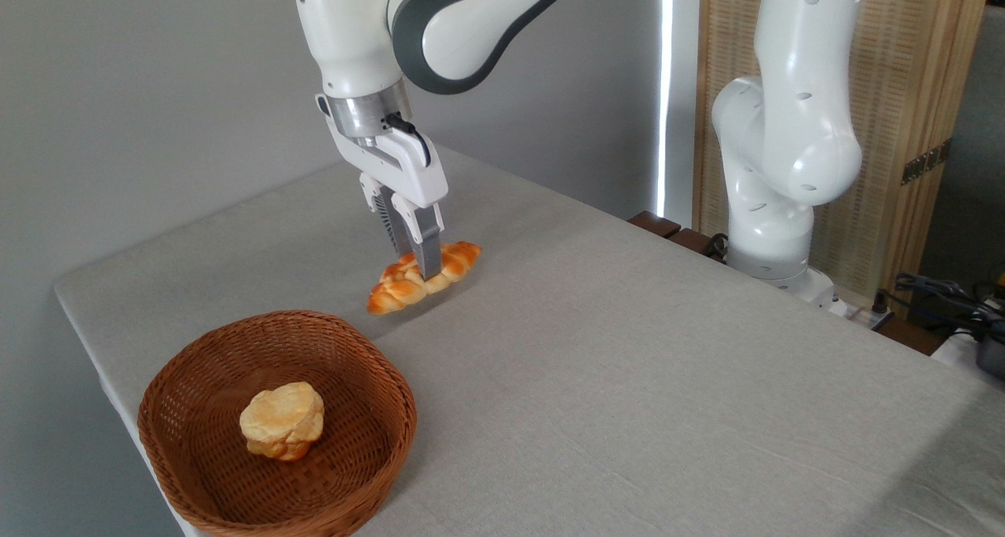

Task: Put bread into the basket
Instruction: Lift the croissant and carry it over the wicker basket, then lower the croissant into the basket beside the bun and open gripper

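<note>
The bread, a braided orange-golden loaf, hangs a little above the grey tablecloth, its left end tilted down. My gripper is shut on its middle, fingers pointing down from above. The basket, round brown wicker, stands at the table's front left corner, below and left of the loaf, a short gap apart from it.
A small pale-yellow puffy bun lies inside the basket near its middle. The arm's white base stands at the table's far right edge, with cables beyond it. The table's left edge runs close beside the basket.
</note>
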Tool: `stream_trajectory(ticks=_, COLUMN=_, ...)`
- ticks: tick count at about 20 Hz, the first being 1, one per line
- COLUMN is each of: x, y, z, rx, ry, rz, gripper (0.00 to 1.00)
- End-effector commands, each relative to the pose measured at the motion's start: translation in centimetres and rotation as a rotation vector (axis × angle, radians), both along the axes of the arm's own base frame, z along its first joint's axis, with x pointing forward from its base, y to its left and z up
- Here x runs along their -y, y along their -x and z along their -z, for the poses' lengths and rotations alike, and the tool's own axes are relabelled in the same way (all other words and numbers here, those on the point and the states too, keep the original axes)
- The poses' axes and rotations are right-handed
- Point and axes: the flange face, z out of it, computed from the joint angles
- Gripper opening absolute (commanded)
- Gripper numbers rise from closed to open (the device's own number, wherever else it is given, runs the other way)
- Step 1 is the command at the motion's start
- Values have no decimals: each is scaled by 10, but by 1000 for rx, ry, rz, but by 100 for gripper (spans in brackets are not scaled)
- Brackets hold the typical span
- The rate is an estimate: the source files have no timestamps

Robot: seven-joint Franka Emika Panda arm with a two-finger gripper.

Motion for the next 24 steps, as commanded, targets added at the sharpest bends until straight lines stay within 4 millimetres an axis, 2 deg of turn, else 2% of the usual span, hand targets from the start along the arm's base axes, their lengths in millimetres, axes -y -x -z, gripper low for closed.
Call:
stream_trajectory(ticks=1, x=-18, y=-18, z=-39, rx=54, ry=29, rz=-41, gripper=51)
stream_trajectory(ticks=2, x=-24, y=-25, z=-50, rx=76, ry=43, rz=-58, gripper=51)
stream_trajectory(ticks=3, x=-39, y=-33, z=-59, rx=93, ry=54, rz=-87, gripper=52)
stream_trajectory(ticks=7, x=-68, y=-59, z=-81, rx=157, ry=95, rz=-161, gripper=56)
stream_trajectory(ticks=12, x=-82, y=-89, z=-70, rx=237, ry=115, rz=-216, gripper=56)
stream_trajectory(ticks=17, x=-109, y=-120, z=-61, rx=347, ry=193, rz=-329, gripper=56)
stream_trajectory(ticks=22, x=-117, y=-142, z=-50, rx=403, ry=197, rz=-365, gripper=56)
stream_trajectory(ticks=24, x=-115, y=-149, z=-40, rx=396, ry=181, rz=-364, gripper=64)
